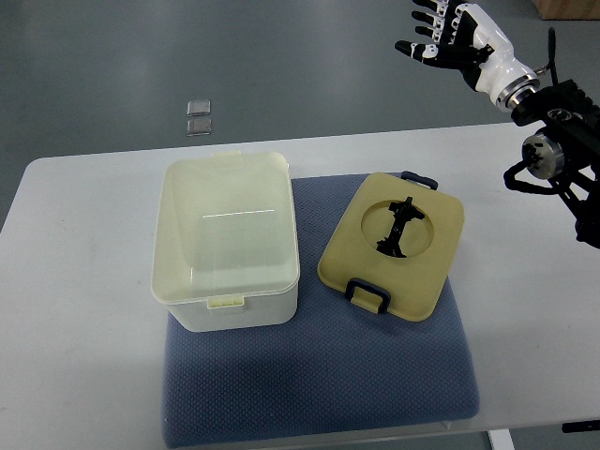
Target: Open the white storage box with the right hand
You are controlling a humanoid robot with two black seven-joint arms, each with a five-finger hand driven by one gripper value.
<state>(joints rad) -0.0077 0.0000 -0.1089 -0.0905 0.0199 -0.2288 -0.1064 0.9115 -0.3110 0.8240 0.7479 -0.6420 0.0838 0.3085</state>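
Sitting open-topped on the left part of a textured blue mat (319, 394), the white storage box (227, 242) is a smooth, rounded-cornered plastic tub whose long axis runs away from the robot. Its flat yellowish lid (394, 246), with dark latches and a round recess, lies just right of it on the mat. The right hand (441, 36) hovers well beyond, up and right of the box, fingers spread and holding nothing.

Cream-white box (225, 239), olive-tan lid (394, 244) with dark clips, blue-grey textured mat (319, 384).
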